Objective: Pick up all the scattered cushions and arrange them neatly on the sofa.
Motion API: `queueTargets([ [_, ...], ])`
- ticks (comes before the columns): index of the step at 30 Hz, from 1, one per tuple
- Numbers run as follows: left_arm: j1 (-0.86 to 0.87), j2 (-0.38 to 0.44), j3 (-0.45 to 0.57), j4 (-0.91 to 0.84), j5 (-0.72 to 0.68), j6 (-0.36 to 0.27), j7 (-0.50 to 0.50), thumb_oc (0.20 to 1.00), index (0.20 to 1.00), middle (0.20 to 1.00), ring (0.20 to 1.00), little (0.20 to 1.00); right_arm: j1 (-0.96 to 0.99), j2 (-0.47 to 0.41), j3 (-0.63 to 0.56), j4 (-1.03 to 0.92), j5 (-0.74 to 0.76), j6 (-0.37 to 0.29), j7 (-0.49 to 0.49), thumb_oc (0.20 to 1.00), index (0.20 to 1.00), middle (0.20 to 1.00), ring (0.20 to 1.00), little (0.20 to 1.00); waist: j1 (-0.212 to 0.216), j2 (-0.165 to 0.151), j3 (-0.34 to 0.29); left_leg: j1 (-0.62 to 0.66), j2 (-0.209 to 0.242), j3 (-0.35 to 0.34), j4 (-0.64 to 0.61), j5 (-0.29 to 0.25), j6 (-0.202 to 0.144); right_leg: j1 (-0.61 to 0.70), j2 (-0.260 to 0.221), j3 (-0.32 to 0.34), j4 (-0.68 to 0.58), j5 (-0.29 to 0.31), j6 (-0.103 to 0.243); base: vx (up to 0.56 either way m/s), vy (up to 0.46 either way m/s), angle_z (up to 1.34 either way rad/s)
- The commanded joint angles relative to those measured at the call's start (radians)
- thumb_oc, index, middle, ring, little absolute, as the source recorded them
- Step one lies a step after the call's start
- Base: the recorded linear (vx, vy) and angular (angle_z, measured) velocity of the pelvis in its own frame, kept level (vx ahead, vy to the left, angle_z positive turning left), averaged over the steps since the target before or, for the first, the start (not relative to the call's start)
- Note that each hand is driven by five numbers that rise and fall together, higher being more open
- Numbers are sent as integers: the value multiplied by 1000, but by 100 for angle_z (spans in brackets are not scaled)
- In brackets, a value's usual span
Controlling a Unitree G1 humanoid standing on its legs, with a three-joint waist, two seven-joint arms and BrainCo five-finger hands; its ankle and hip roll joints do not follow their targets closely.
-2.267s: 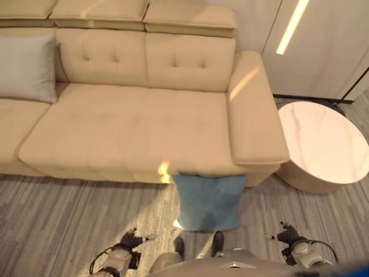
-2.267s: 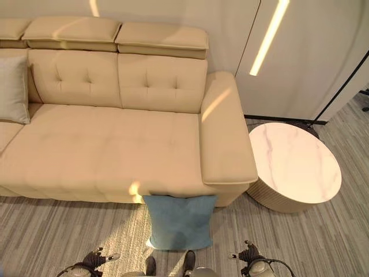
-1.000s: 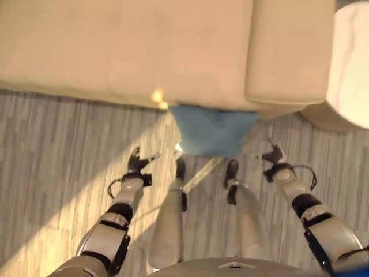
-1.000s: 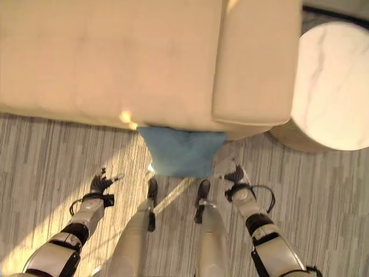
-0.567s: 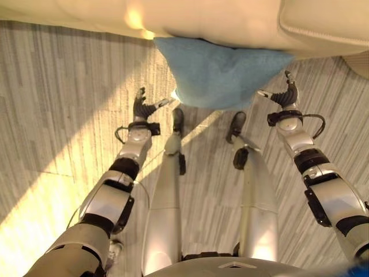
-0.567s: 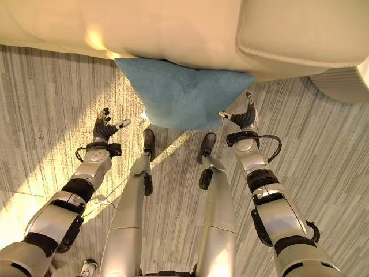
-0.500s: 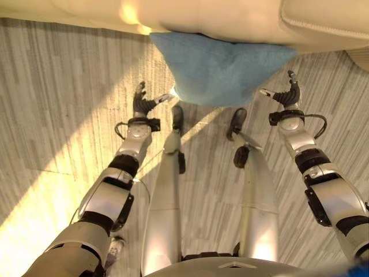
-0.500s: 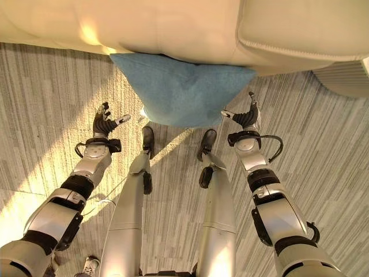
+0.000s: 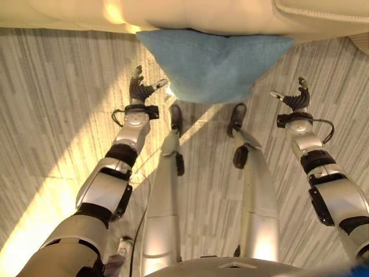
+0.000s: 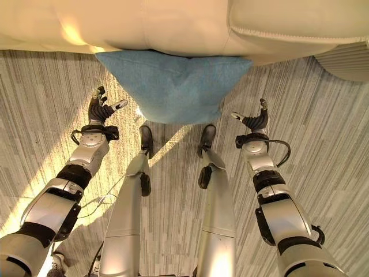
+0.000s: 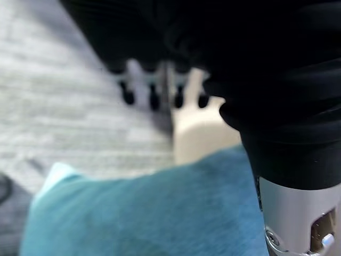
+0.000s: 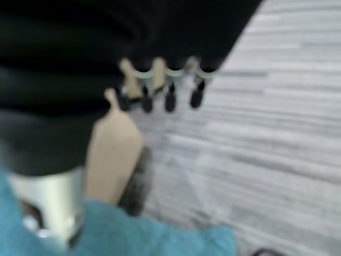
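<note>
Grey striped carpet (image 9: 52,104) covers the floor in front of a beige sofa (image 9: 190,14), whose front edge runs along the top of both eye views. A band of sunlight crosses the carpet on the robot's left side.

1 blue cushion (image 9: 213,60) is in view. It stands on the carpet with its top edge leaning against the front of the sofa, directly ahead of the robot and between the 2 arms. Its near edge faces the robot. It is not on the sofa seat.

Left hand (image 9: 140,90): raised above the carpet just beside the cushion's left edge, near its lower left side. Fingers are spread and relaxed, thumb out toward the cushion. No contact with the fabric can be confirmed. The left wrist view shows the fingers (image 11: 152,96) extended in a row with nothing between them, the blue cushion (image 11: 149,213) close by and a piece of beige sofa (image 11: 200,133) past it.

Right hand (image 10: 255,121): raised to the right of the cushion, clear of it with carpet visible between. Fingers are loosely spread, thumb apart, nothing held. The right wrist view shows its fingers (image 12: 169,93) straight over the carpet (image 12: 277,133), with a strip of blue cushion (image 12: 160,237) at the edge of the frame.
</note>
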Motion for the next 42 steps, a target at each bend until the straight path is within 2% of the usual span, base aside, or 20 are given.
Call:
queueTargets([
  [1,47,21,-20,69,-25,-26,0,1000,1000,1000,1000,1000,-1,-25,82,9,38,-38,6,1000,1000,1000,1000,1000,-17,14,-111,-66,1,-67,53,-78,-12,26,0,50,-112,49,153,0,0,0],
  [15,-98,40,-79,153,-8,13,-23,1000,1000,1000,1000,1000,-93,-69,155,-8,46,-35,18,1000,1000,1000,1000,1000,-41,4,-98,-168,5,-62,89,-76,-6,-78,15,65,-86,47,156,15,5,-2],
  [27,-241,47,-153,139,4,10,-24,1000,1000,1000,1000,1000,-158,-91,218,-55,98,-63,66,1000,1000,1000,1000,1000,-59,1,-100,-236,3,-59,134,-86,4,-149,27,81,-67,52,160,24,18,-5],
  [42,-249,-6,-187,93,30,6,1,1000,1000,1000,1000,1000,-241,-21,285,-73,180,-96,128,1000,1000,1000,1000,1000,-36,13,-130,-261,1,-65,135,-75,0,-181,37,80,-53,50,156,0,0,0],
])
